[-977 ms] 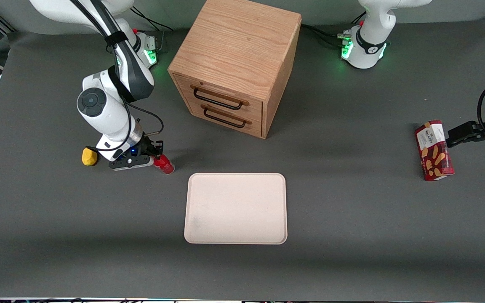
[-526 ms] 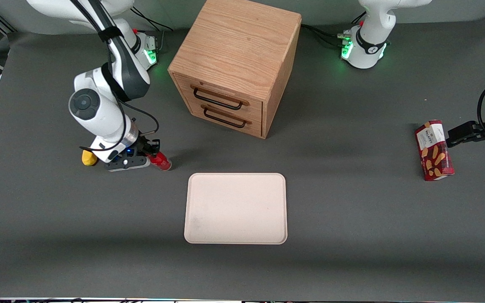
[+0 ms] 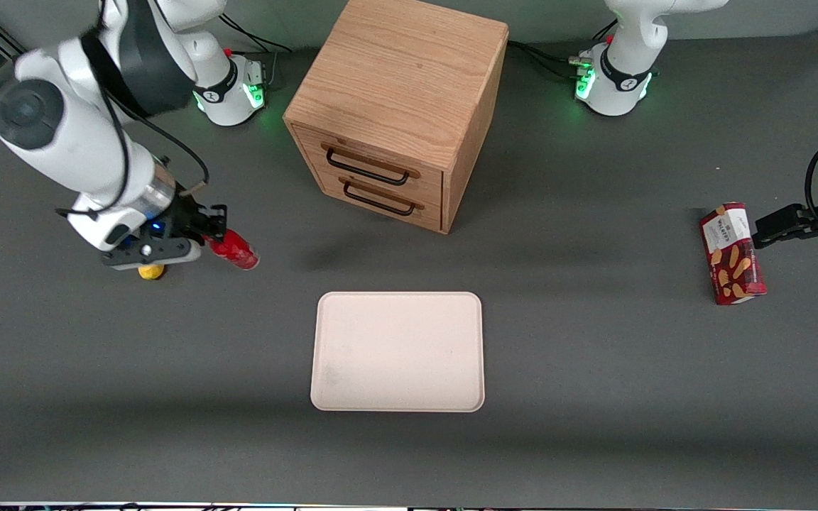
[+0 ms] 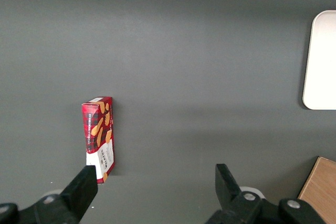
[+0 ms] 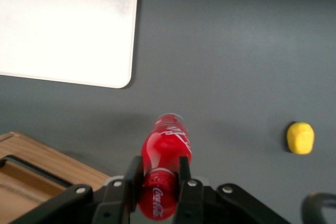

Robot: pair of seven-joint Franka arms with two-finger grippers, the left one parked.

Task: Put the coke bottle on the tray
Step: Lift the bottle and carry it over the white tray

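Observation:
My right gripper (image 3: 216, 240) is shut on the red coke bottle (image 3: 236, 252) and holds it lifted above the table, toward the working arm's end. In the right wrist view the bottle (image 5: 167, 155) sits clamped between the two black fingers (image 5: 132, 178), its body sticking out past them. The pale cream-pink tray (image 3: 398, 351) lies flat on the table, nearer the front camera than the cabinet, and has nothing on it. It also shows in the right wrist view (image 5: 63, 24) and at the edge of the left wrist view (image 4: 321, 61).
A wooden two-drawer cabinet (image 3: 398, 106) stands at the middle back. A yellow lemon (image 3: 150, 271) lies on the table under my gripper's wrist, also seen in the right wrist view (image 5: 300, 137). A red biscuit box (image 3: 732, 252) lies toward the parked arm's end.
My gripper has risen with the coke bottle in it and moved away from the tray, toward the working arm's end of the table. The lemon and tray have not moved.

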